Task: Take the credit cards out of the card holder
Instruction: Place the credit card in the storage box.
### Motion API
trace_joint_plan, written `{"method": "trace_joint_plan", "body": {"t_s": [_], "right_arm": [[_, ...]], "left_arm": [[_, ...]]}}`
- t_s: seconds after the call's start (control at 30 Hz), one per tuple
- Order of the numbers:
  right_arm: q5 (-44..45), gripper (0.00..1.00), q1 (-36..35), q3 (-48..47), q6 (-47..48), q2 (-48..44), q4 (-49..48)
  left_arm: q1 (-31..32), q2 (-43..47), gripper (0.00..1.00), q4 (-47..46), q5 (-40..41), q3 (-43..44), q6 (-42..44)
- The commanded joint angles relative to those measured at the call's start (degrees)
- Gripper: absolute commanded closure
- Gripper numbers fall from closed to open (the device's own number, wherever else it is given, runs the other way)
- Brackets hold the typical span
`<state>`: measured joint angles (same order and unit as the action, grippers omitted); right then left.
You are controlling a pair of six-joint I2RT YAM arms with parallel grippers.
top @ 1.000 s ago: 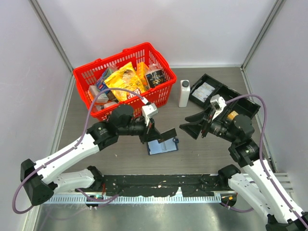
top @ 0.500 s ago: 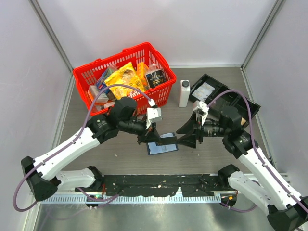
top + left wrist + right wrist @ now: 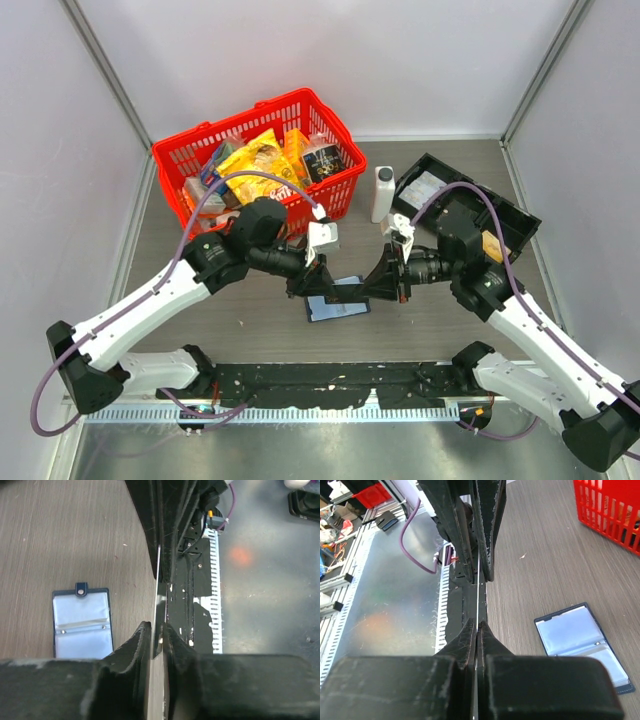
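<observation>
the right gripper [image 3: 372, 290] is pinching one thin flat plastic credit card [image 3: 478, 595], apparently firmly, the left gripper's fingers slightly open around it, its long axis running between the grippers; the small navy-blue folding card holder [image 3: 337, 305] is lying open on the grey wood-grain table [image 3: 250, 330] just beneath.

Right gripper [image 3: 476, 626] at 6 o'clock, fingers pinched tight on a card [image 3: 479, 602] seen edge-on, just a thin pale line up the centre. At 12 o'clock the left gripper's fingers stand slightly open around the card's far end. The card holder [image 3: 582, 645] lies open and flat on the table [image 3: 545, 555] at 4 o'clock, pale sleeves up, apart from both grippers. Red basket [image 3: 610, 510] at 1 o'clock. Purple cable [image 3: 402, 537] loops at 10 o'clock.
</observation>
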<state>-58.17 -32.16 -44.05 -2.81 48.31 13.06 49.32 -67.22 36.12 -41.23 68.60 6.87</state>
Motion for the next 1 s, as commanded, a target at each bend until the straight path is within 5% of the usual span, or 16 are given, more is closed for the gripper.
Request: {"method": "trace_joint_plan", "body": {"t_s": [0.0, 0.17, 0.33, 0.53, 0.97], "right_arm": [[4.72, 0.99, -0.18, -3.76, 1.31, 0.64, 1.61], [14.13, 0.99, 2.8, -5.6, -0.34, 3.71, 6.61], [18.44, 0.99, 14.03, -8.23, -5.27, 9.24, 10.14], [26.52, 0.99, 25.29, -12.71, -10.63, 16.18, 12.6], [46.22, 0.99, 43.84, -20.02, -18.72, 29.71, 15.68]], "left_arm": [[-0.19, 3.49, 0.66, -3.24, 8.07, -1.53, -0.98], [-0.36, 9.64, 0.2, -11.14, 27.04, -7.68, -5.19], [-1.42, 14.83, 0.02, -17.3, 52.86, -11.9, -10.12], [-1.77, 20.1, 0.0, -23.1, 70.39, -17.0, -9.78], [-1.86, 23.1, 0.0, -29.0, 81.91, -21.4, -7.14]]}}
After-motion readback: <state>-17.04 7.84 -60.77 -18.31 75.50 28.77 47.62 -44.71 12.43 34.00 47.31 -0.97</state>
